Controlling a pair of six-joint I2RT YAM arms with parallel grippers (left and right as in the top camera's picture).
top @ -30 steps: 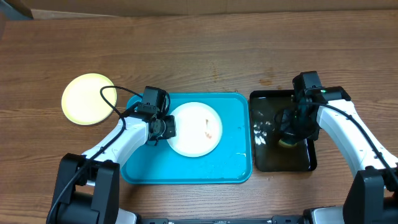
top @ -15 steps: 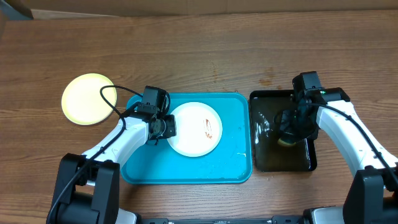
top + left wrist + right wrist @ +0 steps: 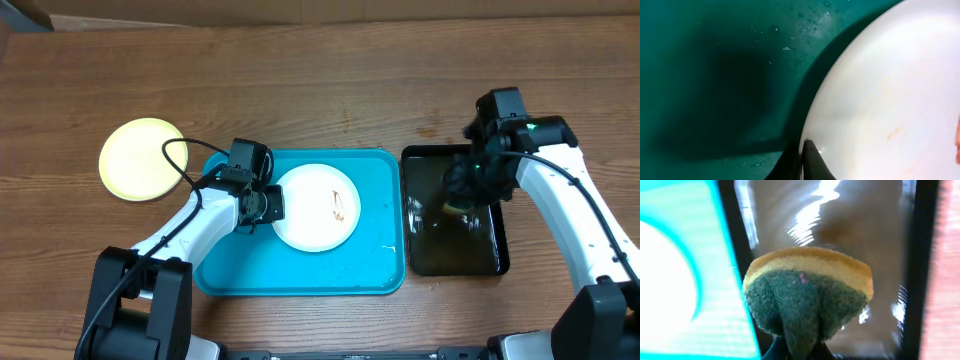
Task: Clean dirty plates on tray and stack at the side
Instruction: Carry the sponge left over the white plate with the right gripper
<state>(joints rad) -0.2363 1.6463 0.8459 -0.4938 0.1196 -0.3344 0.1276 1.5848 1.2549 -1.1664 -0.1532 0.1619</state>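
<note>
Rim of plate fills left gripper; right gripper clamps sponge.

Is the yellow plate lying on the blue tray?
No, the yellow plate lies on the wooden table, outside the blue tray.

Overhead looks straight down; both close wrist views share its tray.

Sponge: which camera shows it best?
Right wrist view: the sponge fills it, with the yellow layer and green scrubber clear. Overhead shows just a small yellowish bit over the black tray. Left wrist view misses it.
</note>
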